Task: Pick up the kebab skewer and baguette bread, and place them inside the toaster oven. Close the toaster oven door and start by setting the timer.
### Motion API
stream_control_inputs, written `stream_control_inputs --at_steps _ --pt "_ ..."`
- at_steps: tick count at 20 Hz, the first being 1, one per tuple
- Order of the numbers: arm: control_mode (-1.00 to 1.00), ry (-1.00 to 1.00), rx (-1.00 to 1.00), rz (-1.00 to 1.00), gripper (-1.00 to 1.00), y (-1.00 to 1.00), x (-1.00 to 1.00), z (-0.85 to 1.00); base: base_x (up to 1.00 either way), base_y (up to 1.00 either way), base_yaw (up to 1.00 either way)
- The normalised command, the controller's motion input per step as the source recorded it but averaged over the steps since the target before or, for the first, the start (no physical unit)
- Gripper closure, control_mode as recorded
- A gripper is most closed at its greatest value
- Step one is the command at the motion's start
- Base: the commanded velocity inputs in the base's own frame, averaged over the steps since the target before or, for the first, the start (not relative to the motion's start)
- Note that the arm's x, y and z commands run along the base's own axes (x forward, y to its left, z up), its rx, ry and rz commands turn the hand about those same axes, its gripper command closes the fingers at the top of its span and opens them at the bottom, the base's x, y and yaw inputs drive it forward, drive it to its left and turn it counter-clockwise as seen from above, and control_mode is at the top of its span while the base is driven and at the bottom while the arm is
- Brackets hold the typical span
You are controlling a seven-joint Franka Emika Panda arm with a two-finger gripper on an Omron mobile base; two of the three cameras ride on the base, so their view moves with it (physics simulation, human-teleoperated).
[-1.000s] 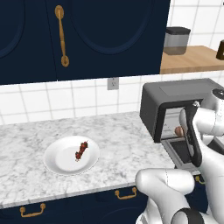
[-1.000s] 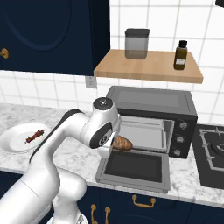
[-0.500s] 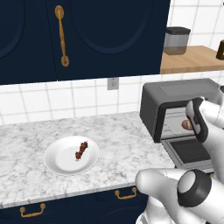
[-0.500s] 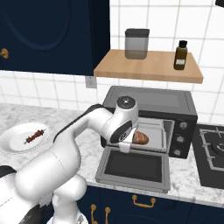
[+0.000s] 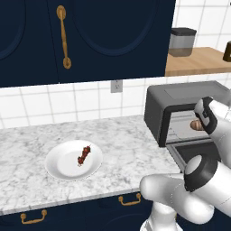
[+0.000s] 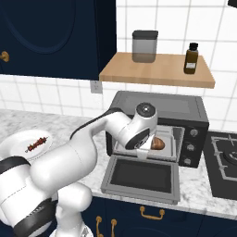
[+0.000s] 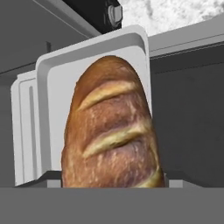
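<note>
Pincer [image 6: 152,147] is at the mouth of the toaster oven [image 6: 185,109], its jaws spread wide around the baguette bread [image 7: 111,127], right ahead over a pale tray [image 7: 48,92]. Below it, the toaster oven door [image 6: 141,175] hangs open. Far off left, the kebab skewer [image 5: 84,154] lies on a white plate [image 5: 61,164] on the table [image 5: 117,144]. No readable writing anywhere.

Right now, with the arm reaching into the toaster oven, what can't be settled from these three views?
- Gripper: its fingertips are hidden behind the arm's wrist in the right base view, so a grip on the baguette bread cannot be confirmed.
- Whether the bread rests on the tray: its lower end is cut off in the hand view.
- Toaster oven knobs: hidden by the arm in the left base view.
- Kebab skewer detail: too small.
</note>
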Motion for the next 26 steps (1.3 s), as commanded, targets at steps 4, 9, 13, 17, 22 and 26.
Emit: stream_control_inputs --at_steps 4,9,13,17,22,26 --pt "-1.0 -0.01 0.0 0.0 1.0 0.0 0.18 -0.1 0.0 0.0 0.0" --pt "-1.0 -0.04 0.0 -0.01 1.0 0.0 0.26 -0.1 0.0 0.0 0.0" --pt "-1.0 -0.01 0.0 0.0 1.0 0.0 0.3 -0.08 0.0 0.0 0.0" --pt "-1.0 0.0 0.0 0.0 -1.0 0.0 0.23 0.0 0.0 0.0 0.0" --pt "-1.0 0.0 0.0 0.0 -1.0 0.0 0.15 0.0 0.0 0.0 0.0" --pt "-1.0 0.0 0.0 0.0 -1.0 0.0 0.13 0.0 0.0 0.0 0.0"
